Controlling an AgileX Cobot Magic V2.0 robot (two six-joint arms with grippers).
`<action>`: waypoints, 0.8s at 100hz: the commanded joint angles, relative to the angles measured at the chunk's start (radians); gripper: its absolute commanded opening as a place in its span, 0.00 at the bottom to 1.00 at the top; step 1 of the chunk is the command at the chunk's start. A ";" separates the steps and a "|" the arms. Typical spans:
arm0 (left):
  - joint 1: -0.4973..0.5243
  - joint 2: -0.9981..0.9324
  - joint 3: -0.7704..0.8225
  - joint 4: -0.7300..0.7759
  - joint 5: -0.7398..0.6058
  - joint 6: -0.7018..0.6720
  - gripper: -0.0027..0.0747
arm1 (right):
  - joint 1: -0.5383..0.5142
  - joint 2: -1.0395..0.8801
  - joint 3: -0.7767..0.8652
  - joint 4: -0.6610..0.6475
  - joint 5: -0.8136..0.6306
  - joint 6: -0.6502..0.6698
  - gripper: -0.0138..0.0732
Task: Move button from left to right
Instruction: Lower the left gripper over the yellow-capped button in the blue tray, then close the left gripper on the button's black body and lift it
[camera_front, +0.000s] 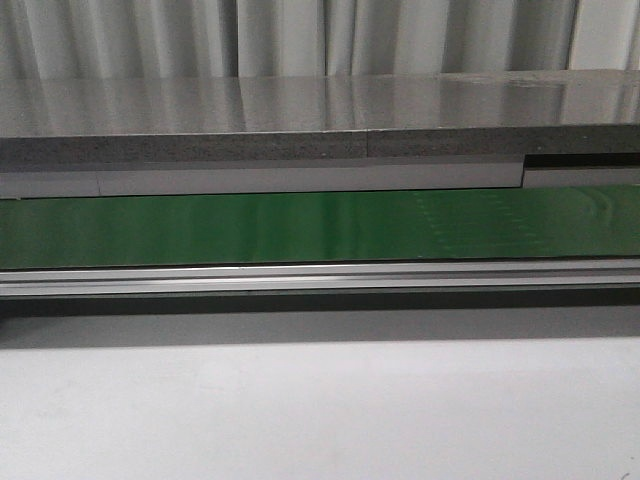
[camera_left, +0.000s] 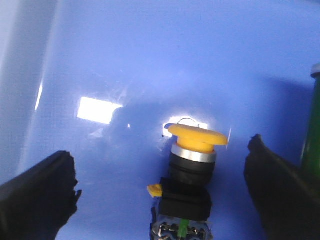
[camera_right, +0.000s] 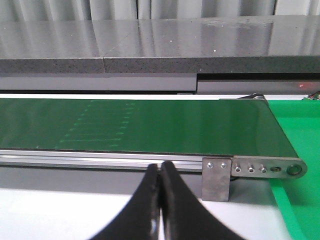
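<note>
In the left wrist view the button (camera_left: 192, 172) lies on the floor of a blue bin (camera_left: 150, 60): round orange-yellow cap, silver ring, black boxy body, small yellow tab at its side. My left gripper (camera_left: 162, 175) is open, its black fingers (camera_left: 37, 192) wide apart on either side of the button, not touching it. In the right wrist view my right gripper (camera_right: 160, 167) is shut with nothing between its fingers, in front of the conveyor's near rail. Neither gripper nor the button shows in the front view.
A green conveyor belt (camera_front: 320, 225) with an aluminium rail (camera_front: 320, 278) runs across the front view; behind it is a grey stone shelf (camera_front: 300, 115). The belt's end bracket (camera_right: 216, 177) and a green surface (camera_right: 300, 145) lie beside my right gripper. A dark green object (camera_left: 312, 125) stands at the bin's edge.
</note>
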 joint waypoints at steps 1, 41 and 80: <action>-0.004 -0.050 -0.030 -0.018 -0.015 -0.001 0.86 | 0.001 -0.020 -0.015 -0.004 -0.083 0.000 0.08; -0.004 -0.024 -0.028 -0.018 -0.005 -0.001 0.86 | 0.001 -0.020 -0.015 -0.004 -0.083 0.000 0.08; -0.004 0.050 -0.020 -0.021 0.020 -0.001 0.84 | 0.001 -0.020 -0.015 -0.004 -0.083 0.000 0.08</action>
